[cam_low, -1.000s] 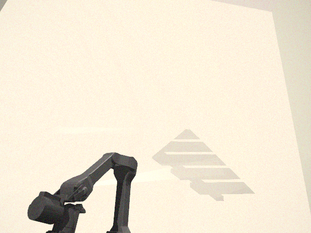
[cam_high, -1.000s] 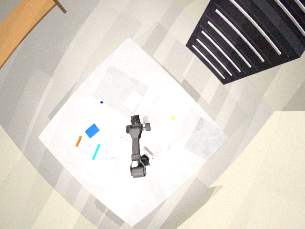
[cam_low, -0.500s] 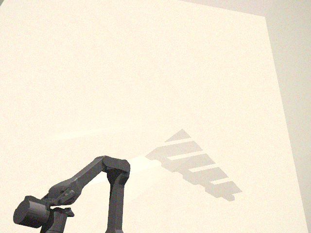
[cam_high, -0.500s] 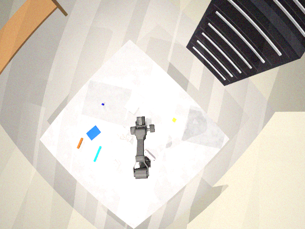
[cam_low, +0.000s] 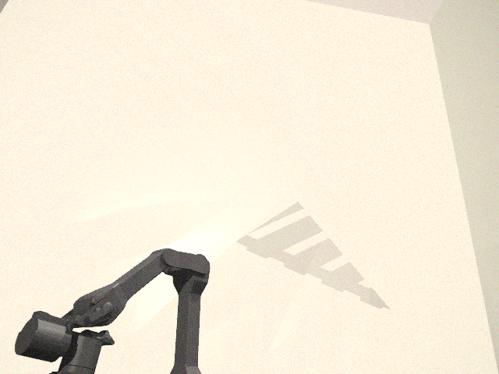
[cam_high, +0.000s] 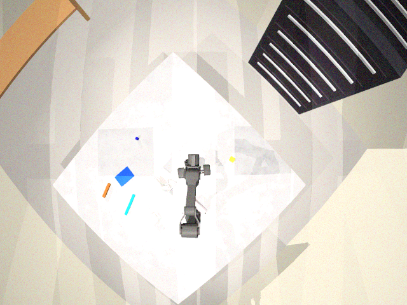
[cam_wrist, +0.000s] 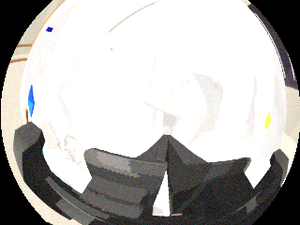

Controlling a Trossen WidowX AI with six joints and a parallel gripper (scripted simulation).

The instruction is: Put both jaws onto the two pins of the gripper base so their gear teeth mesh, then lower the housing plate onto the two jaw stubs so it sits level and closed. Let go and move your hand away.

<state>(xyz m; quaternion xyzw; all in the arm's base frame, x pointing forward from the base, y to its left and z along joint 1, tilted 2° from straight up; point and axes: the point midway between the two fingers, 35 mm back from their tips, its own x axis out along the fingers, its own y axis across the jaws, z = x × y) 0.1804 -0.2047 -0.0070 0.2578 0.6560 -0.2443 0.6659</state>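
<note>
My gripper (cam_wrist: 167, 139) is shut, its dark fingertips together with nothing visible between them. The top view shows it from above, over the middle of the white table; its fingertips are hidden there. A pale, jagged part (cam_high: 166, 184) (cam_wrist: 70, 147) lies left of the gripper. A pale strip-like part (cam_high: 201, 204) lies just right of the forearm. A faint pale shape (cam_wrist: 161, 100) shows beyond the fingertips in the wrist view. White parts wash out against the white table, so I cannot tell base, jaws and housing plate apart, nor whether any teeth mesh.
A blue block (cam_high: 124, 176) (cam_wrist: 31, 100), an orange bar (cam_high: 106, 190) and a cyan bar (cam_high: 130, 204) lie left. A small dark blue cube (cam_high: 137, 138) (cam_wrist: 50, 29) lies farther back. A yellow block (cam_high: 231, 159) (cam_wrist: 268, 121) lies right. Shadows cross the table (cam_high: 177, 279).
</note>
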